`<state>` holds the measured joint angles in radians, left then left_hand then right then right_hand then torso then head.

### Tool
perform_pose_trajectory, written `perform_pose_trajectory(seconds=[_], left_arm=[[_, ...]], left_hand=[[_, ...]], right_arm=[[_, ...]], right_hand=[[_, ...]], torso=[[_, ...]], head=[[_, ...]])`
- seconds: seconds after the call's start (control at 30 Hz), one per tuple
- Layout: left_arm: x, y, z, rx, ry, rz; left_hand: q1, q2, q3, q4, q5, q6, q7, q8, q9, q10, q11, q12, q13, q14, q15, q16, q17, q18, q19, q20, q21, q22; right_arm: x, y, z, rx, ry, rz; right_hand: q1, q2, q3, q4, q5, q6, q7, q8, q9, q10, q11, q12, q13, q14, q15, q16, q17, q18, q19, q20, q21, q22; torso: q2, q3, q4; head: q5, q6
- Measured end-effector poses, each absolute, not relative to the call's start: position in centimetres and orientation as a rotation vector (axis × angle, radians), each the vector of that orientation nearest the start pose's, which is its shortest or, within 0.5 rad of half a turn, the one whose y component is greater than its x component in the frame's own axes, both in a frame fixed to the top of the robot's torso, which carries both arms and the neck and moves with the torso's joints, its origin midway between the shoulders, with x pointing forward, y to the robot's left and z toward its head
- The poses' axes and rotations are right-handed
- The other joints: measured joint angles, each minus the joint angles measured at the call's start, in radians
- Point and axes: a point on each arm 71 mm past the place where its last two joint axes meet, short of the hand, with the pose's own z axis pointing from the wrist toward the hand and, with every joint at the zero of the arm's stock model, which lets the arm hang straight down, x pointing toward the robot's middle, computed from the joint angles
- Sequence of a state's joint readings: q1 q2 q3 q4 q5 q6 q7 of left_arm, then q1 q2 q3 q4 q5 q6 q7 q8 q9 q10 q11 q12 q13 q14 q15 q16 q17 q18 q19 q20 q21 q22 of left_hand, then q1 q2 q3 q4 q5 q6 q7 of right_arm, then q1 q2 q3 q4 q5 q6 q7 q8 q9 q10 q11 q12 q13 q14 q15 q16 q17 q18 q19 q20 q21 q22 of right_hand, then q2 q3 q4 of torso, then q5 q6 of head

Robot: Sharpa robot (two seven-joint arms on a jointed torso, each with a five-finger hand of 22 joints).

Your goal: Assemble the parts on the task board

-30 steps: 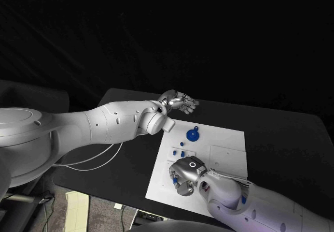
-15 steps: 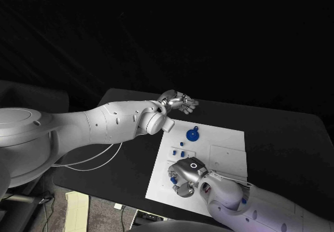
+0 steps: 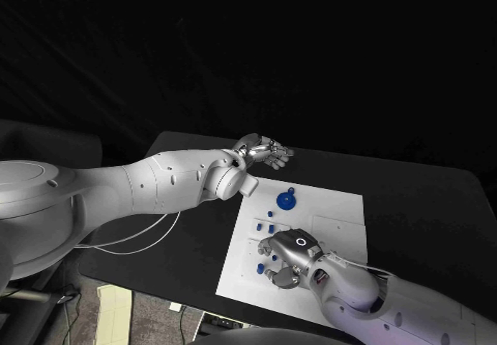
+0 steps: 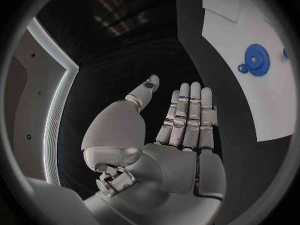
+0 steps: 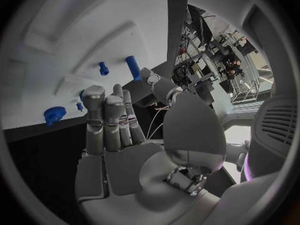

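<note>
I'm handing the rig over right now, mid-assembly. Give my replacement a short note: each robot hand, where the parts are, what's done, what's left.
Left robot hand: open, holding nothing, over the black table beyond the far-left corner of the white board.
Right robot hand: open, fingers curled, holding nothing, over the near-left part of the board.
Parts: blue gear lies flat near the board's far edge; small blue pegs sit between the gear and the right robot hand, another blue piece beside that hand.
Done: cannot tell whether any part is seated.
Left: likely pick up the loose pieces and fit them.
</note>
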<state>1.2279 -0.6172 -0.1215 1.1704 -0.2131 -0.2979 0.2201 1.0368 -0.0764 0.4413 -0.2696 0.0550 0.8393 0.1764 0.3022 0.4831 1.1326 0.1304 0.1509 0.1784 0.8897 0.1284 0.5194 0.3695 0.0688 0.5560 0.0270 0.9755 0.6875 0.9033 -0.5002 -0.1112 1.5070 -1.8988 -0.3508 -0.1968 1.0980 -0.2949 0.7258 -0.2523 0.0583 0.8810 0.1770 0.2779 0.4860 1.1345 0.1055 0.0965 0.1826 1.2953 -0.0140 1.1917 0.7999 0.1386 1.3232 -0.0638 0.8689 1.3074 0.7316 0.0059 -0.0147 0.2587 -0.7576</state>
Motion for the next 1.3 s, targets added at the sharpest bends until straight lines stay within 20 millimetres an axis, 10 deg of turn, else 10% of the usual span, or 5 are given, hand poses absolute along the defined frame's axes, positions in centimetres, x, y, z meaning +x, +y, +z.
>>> perform_pose_trajectory(seconds=[0.37,0.63,0.93,1.3], left_arm=[[54.4,20.2,-21.9,-0.969,1.621,-1.226],[54.4,20.6,-22.0,-0.971,1.621,-1.222],[53.9,20.8,-23.2,-0.989,1.637,-1.22],[53.3,21.7,-24.4,-1.017,1.648,-1.213]], left_hand=[[0.0,0.0,0.0,0.0,0.0,0.0,0.0,0.0,0.0,0.0,0.0,0.0,0.0,0.0,0.0,0.0,0.001,-0.001,0.0,0.0,0.0,0.0],[-0.005,0.003,0.0,0.0,0.0,0.0,0.0,0.0,0.0,0.0,0.0,0.0,0.0,0.0,0.0,0.0,0.004,-0.003,0.0,0.0,0.0,0.001],[-0.008,0.0,0.003,0.003,0.0,0.0,0.0,0.0,0.0,0.0,0.0,0.0,0.0,0.0,0.0,0.0,0.006,-0.007,0.0,0.0,0.0,0.001],[-0.008,0.0,0.003,0.003,0.0,0.0,0.0,0.004,0.0,0.0,0.0,0.0,0.0,0.0,0.0,0.0,0.008,-0.008,0.0,0.0,0.0,0.002]], right_arm=[[40.3,-7.9,-26.1,-0.379,1.652,0.83],[43.0,-13.9,-24.4,-0.206,1.718,0.748],[44.2,-18.0,-25.1,-0.082,1.863,0.656],[43.2,-20.7,-28.4,0.1,2.229,0.521]], right_hand=[[-0.012,0.004,0.003,0.048,0.0,0.035,-0.019,0.018,0.0,0.082,-0.029,0.046,0.016,0.013,-0.016,0.0,-0.002,0.0,0.008,0.01,0.0,0.0],[-0.028,0.012,-0.021,0.076,-0.004,0.047,-0.029,0.027,0.015,0.159,-0.066,0.155,0.118,0.004,-0.055,0.0,0.001,0.006,0.015,-0.005,0.0,0.0],[-0.13,0.032,-0.033,0.2,-0.008,0.039,-0.068,0.033,0.039,0.011,-0.107,0.801,0.663,-0.012,-0.089,0.043,0.048,0.025,-0.004,-0.014,0.021,0.001],[-0.168,0.058,-0.029,0.245,-0.008,0.038,-0.066,0.028,0.052,0.011,-0.107,1.082,0.869,-0.003,-0.093,0.105,0.115,0.024,0.011,-0.022,0.081,0.0]], torso=[[-0.001,0.0023,-0.0018],[-0.004,0.0023,-0.0051],[-0.014,0.0062,-0.0101],[-0.028,0.0154,-0.0149]], head=[[-0.015,0.016],[-0.052,0.038],[-0.111,0.054],[-0.166,0.041]])
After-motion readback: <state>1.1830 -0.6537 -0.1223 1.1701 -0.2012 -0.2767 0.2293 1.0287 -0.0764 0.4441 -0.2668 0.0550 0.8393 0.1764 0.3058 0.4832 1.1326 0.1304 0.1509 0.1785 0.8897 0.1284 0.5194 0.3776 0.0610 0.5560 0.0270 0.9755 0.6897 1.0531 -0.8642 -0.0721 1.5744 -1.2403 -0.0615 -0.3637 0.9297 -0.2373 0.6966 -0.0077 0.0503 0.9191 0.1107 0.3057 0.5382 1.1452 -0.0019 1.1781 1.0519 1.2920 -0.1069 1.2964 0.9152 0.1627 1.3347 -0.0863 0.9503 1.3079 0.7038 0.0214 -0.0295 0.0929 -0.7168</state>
